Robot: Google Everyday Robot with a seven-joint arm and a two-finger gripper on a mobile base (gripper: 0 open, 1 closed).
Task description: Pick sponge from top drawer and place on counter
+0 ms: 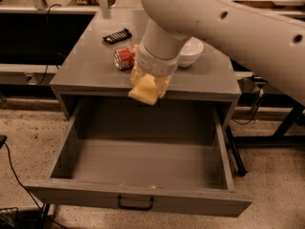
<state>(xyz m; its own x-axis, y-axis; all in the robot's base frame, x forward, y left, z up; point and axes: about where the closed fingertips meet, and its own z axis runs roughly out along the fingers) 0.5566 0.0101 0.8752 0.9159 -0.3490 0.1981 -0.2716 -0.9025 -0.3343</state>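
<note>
The arm (224,23) is a smooth, pale, rounded tube reaching in from the upper right. The gripper (148,90) hangs above the rear edge of the open top drawer (143,161), just in front of the counter (86,66) edge. Its jaws are closed narrowly on the sponge (143,94), a pale yellow, soft-looking foam block. The sponge is held clear of both drawer and counter. It is tilted, with its long axis roughly vertical and its lower end leaning toward the picture's left.

The drawer is a wide, shallow, matte grey box with a dark metal handle (136,204). On the flat grey counter lie a red can (125,57) on its side, a dark wrapped bar (117,36) and a glossy white bowl (189,51). Their print cannot be read.
</note>
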